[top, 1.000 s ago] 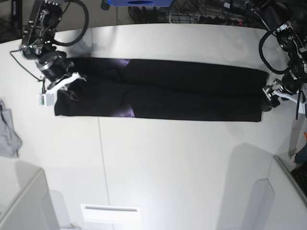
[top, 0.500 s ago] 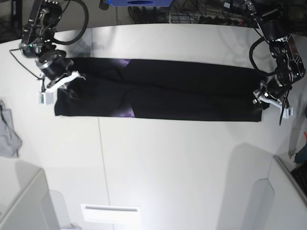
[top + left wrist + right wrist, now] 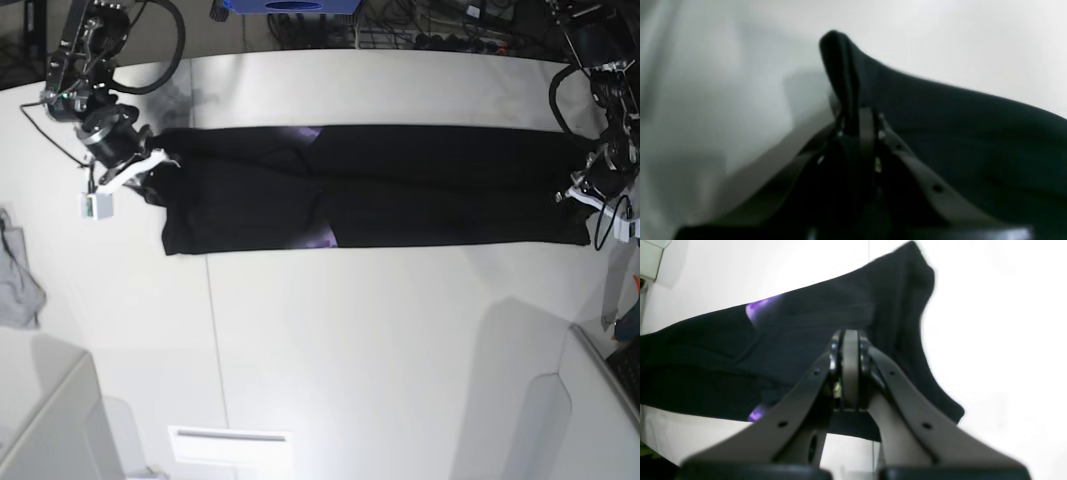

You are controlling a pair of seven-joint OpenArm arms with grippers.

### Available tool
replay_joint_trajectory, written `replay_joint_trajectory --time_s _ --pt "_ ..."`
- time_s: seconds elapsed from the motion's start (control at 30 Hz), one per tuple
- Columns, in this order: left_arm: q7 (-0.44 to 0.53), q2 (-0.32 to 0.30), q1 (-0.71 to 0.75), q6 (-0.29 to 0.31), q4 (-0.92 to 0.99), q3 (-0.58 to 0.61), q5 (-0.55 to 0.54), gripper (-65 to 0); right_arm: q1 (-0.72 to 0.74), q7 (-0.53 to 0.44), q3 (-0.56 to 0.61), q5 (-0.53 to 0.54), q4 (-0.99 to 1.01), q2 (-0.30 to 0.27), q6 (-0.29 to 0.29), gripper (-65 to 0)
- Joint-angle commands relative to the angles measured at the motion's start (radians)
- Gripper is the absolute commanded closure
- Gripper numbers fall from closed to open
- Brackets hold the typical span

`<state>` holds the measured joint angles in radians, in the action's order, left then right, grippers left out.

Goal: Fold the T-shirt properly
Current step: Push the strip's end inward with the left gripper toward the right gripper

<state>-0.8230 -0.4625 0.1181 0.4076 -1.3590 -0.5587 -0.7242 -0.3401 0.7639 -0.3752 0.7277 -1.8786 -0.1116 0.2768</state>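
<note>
1. Base view: the T-shirt [image 3: 370, 188] lies on the white table [image 3: 350, 340] as a long, narrow black band, its long axis running straight from one gripper to the other across the far half of the table.
2. One short end of the band points at the right gripper [image 3: 143, 170]; the opposite short end points at the left gripper [image 3: 588, 195].
3. Right wrist view: the right gripper [image 3: 850, 350] has its fingers pressed together, and black cloth lies below their tips, but the gripper is holding nothing. Below those tips the cloth stretches away ahead and to one side, with a folded corner lying just beyond them.
4. Two purple patches of the print [image 3: 758, 308] show in the cloth a little way out from the right gripper, one near each long edge.
5. Left wrist view: the left gripper [image 3: 858, 125] is closed on a pinched ridge of the T-shirt [image 3: 957, 133]; that ridge stands up just past the fingertips, and the rest of the cloth spreads off to one side.
6. A small grey cloth [image 3: 18, 275] lies at the table's edge, well apart from the right gripper and from the T-shirt.
</note>
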Motion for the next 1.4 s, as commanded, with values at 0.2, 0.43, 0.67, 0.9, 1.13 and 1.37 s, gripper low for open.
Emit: replay_joint_trajectory --time_s 0.2,0.43,0.67,0.9,1.13,1.37 --pt "0.011 0.155 0.168 -0.098 -0.403 0.021 -0.021 0.0 0.009 -0.021 -0.003 0.013 -0.020 -0.010 0.008 0.0" --pt "-0.046 0.268 0.160 -0.178 -0.469 0.222 -0.019 0.0 0.009 -0.021 -0.003 0.013 -0.020 -0.010 0.008 0.0" --pt "-0.045 0.285 0.084 -0.278 -0.460 0.368 -0.019 0.0 0.008 -0.021 -0.005 0.013 -0.020 -0.010 0.008 0.0" --pt "-0.049 0.327 0.021 -0.339 -0.397 0.401 -0.021 0.0 0.006 -0.021 -0.005 0.013 -0.020 -0.010 0.008 0.0" --pt "-0.049 0.333 0.012 -0.341 -0.376 0.463 -0.024 0.0 0.006 -0.021 -0.009 0.013 -0.020 -0.010 0.008 0.0" --pt "-0.049 0.361 0.009 -0.341 -0.374 0.463 -0.021 0.0 0.008 -0.021 -0.008 0.013 -0.020 -0.010 0.008 0.0"
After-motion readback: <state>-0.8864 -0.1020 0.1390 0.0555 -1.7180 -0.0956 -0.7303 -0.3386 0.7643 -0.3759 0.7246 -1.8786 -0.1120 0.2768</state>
